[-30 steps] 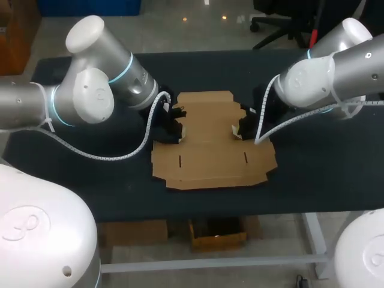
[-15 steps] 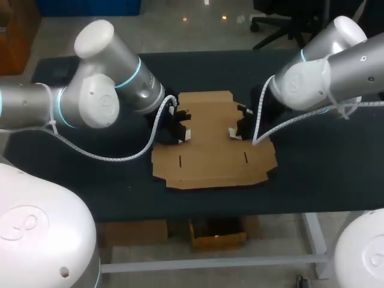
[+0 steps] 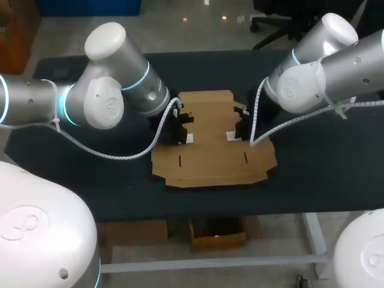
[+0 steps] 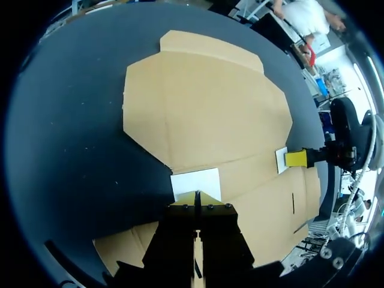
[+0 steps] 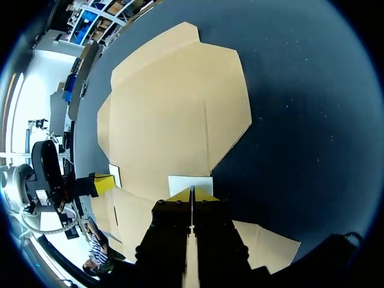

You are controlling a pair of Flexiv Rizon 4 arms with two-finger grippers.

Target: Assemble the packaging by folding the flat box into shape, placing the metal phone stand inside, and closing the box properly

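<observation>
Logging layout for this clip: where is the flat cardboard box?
Head view: the flat cardboard box lies unfolded on the black table, centred, between the left tool and the right tool.

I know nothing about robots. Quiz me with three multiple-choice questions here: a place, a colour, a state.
1. The left gripper is: A at the brown cardboard box's left edge; B at its right edge; C far from it.
2. That gripper's fingertips are: A red; B yellow; C green.
3. The box is: A closed; B half folded; C flat.
Answers: 1A, head view shows it there; 2B, its wrist view shows yellow; 3C, it lies unfolded on the black table.
</observation>
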